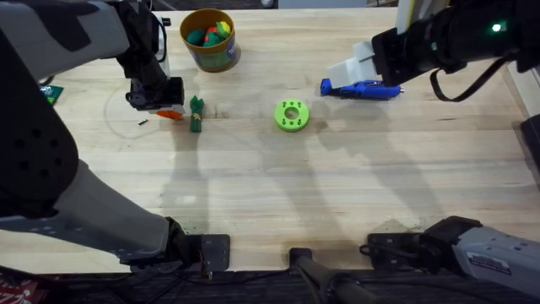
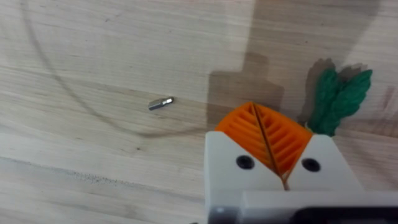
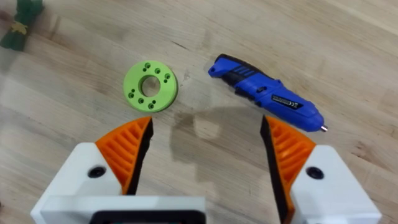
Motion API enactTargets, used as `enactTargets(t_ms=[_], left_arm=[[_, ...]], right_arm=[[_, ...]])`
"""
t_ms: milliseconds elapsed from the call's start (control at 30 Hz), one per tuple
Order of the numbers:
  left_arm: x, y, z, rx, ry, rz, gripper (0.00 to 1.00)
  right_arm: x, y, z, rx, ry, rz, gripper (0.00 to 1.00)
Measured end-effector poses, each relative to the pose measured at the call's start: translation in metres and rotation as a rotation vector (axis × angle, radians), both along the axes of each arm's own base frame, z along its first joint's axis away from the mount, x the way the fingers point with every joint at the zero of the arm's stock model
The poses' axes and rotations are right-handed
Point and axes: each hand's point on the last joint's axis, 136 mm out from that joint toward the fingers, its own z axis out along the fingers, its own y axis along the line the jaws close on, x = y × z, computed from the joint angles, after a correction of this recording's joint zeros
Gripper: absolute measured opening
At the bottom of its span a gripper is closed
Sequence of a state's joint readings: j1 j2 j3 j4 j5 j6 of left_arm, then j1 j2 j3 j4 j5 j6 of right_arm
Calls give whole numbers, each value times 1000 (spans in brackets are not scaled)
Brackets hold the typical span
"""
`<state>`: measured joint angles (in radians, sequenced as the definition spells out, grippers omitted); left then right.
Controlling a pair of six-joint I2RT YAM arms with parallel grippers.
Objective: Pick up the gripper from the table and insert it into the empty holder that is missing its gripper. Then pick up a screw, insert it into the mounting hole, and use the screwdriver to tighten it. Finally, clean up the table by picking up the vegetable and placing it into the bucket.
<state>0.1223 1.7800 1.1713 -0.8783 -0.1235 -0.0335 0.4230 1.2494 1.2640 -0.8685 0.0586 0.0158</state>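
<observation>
My left gripper [image 1: 168, 111] is shut with nothing between its orange pads [image 2: 264, 134], low over the wood at the far left. The tiny dark screw [image 1: 143, 123] [image 2: 161, 103] lies just to its left. The dark green vegetable [image 1: 196, 114] [image 2: 339, 99] [image 3: 22, 25] lies right beside it on the other side. My right gripper [image 1: 342, 74] [image 3: 205, 152] hangs open above the blue screwdriver [image 1: 359, 89] [image 3: 267, 99], which lies flat at the far right. The yellow-orange bucket [image 1: 208, 38] stands at the back. The loose gripper and the holder are out of view.
A lime-green ring [image 1: 292, 115] [image 3: 150, 86] with several holes lies in the table's middle, left of the screwdriver. The bucket holds red, yellow and green toy pieces. The near half of the table is bare wood.
</observation>
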Motion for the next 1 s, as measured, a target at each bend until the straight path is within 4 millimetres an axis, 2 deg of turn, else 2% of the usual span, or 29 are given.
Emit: enactTargets(t_ms=[367, 567, 700, 867, 1000], left_arm=[[-4, -1, -6, -7, 29, 0, 54], [-11, -3, 1, -18, 69, 0, 30], [2, -3, 27, -19, 19, -2, 7], [19, -3, 82, -19, -113, -5, 6], [19, -9, 120, -41, -204, -12, 6]], right_arm=[[-1, -1, -2, -4, 9, 0, 990], [-1, -1, -2, -4, 9, 0, 990], [-1, -1, -2, -4, 9, 0, 990], [-1, -1, -2, -4, 9, 0, 990], [-1, -1, -2, -4, 9, 0, 990]])
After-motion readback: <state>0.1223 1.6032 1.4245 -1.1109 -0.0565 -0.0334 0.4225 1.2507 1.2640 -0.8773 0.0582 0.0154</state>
